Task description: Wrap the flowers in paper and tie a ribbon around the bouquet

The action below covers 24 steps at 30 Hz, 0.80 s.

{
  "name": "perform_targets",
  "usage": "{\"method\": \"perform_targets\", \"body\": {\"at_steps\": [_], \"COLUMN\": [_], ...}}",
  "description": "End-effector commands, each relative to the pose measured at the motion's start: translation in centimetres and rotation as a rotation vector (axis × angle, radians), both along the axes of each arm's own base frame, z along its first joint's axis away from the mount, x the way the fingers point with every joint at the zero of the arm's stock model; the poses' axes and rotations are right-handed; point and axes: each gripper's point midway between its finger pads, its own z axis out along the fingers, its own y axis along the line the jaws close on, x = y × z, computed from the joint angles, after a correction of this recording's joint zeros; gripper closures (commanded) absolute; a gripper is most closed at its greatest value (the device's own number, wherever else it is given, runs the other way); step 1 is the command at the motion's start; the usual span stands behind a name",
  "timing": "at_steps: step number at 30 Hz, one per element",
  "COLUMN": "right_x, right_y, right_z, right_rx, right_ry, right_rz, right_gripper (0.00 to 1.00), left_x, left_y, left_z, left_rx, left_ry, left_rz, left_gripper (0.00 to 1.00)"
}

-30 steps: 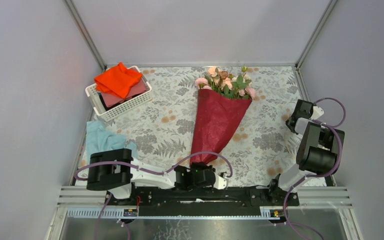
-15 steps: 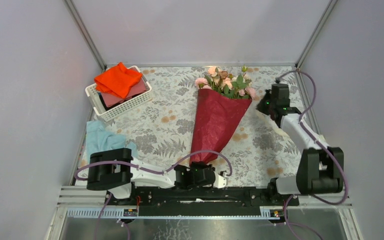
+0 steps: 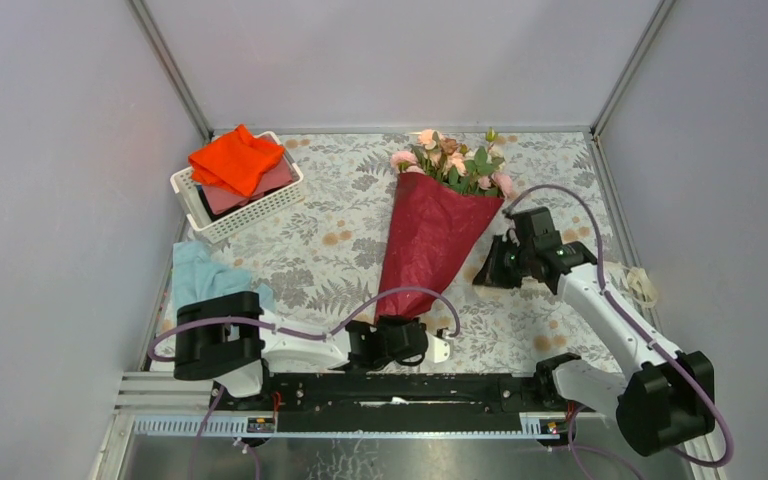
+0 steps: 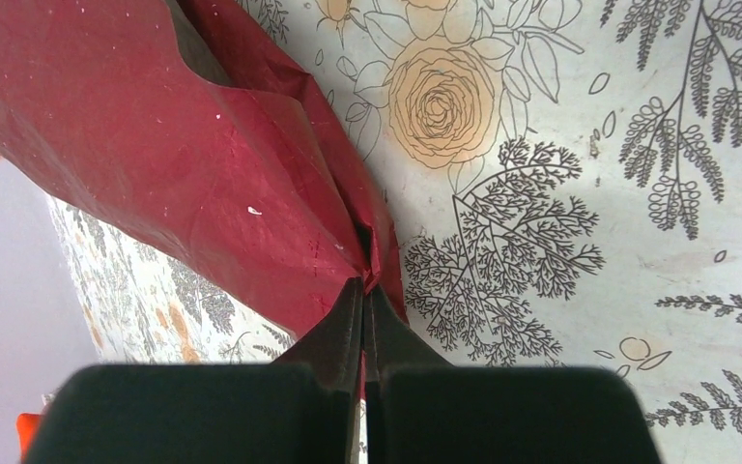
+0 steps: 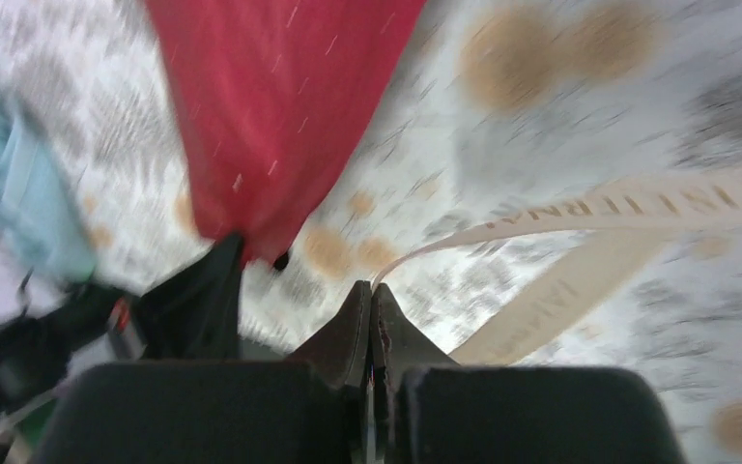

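Right gripper [image 5: 371,290] swung in beside bouquet [image 3: 430,240] | clamps ribbon [image 5: 580,217] | arm [image 3: 610,310] outstretched

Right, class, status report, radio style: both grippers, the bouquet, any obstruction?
Left gripper shut on paper at bouquet tip. Right gripper shut on ribbon, beside bouquet. Not yet tied; nothing between.

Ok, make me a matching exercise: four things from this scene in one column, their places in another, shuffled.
1 dark red crinkly paper cone
2 bright orange cloth
3 light blue cloth
4 cream-white ribbon band

A atop the white plastic basket
B pinched by the right pincer
C crumpled by the left arm's base
D tip pinched by the left pincer

Pairs: 1-D, 2-A, 3-C, 4-B.
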Motion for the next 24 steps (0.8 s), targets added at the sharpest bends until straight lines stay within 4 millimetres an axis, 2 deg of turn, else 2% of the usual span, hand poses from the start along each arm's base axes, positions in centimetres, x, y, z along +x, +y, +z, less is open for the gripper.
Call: {"method": "perform_targets", "body": {"at_steps": [1,3,5,7,10,11,13,14,16,21,24], "right_x": [-7.0,-6.6,-5.1,-3.4,-2.1,-1.7,-0.7,-0.4,0.0,-0.1,-0.4], "right_y": [6.7,8.7,8.9,7.9,6.0,4.9,2.7,1.6,0.1,-0.3,-2.0], "right_z": [3.4,8.3,13.9,19.1,25.4,28.5,31.3,32.1,32.2,27.7,25.6], "right_rx": [0.347,0.474,0.507,0.438,0.317,0.279,0.187,0.147,0.083,0.031,-0.054], "right_ry": [0.176,0.036,-0.161,-0.335,-0.51,-0.599,-0.69,-0.717,-0.73,-0.605,-0.558], "right_rz": [0.243,0.321,0.321,0.303,0.271,0.234,0.141,0.092,0.034,0.022,-0.027], "right_gripper": [1.0,1.0,1.0,1.0,1.0,1.0,1.0,1.0,1.0,1.0,1.0], "left_x": [0.5,0.6,0.7,0.6,0.6,0.6,0.6,0.6,0.7,0.6,0.7], "left_y": [-0.5,-0.5,-0.5,-0.2,-0.1,-0.1,-0.1,-0.1,-0.1,-0.2,-0.1], "left_z": [1.1,1.1,1.2,0.9,0.9,1.0,1.0,1.1,1.2,1.2,1.2], "left_rx": [-0.044,-0.048,-0.054,-0.035,-0.033,-0.035,-0.037,-0.04,-0.043,-0.047,-0.047], "left_ry": [0.004,0.006,0.011,0.019,0.022,0.022,0.022,0.021,0.02,0.025,0.02], "left_rz": [0.024,0.029,0.031,0.032,0.034,0.033,0.035,0.036,0.036,0.033,0.038], "left_gripper": [1.0,1.0,1.0,1.0,1.0,1.0,1.0,1.0,1.0,1.0,1.0]}}
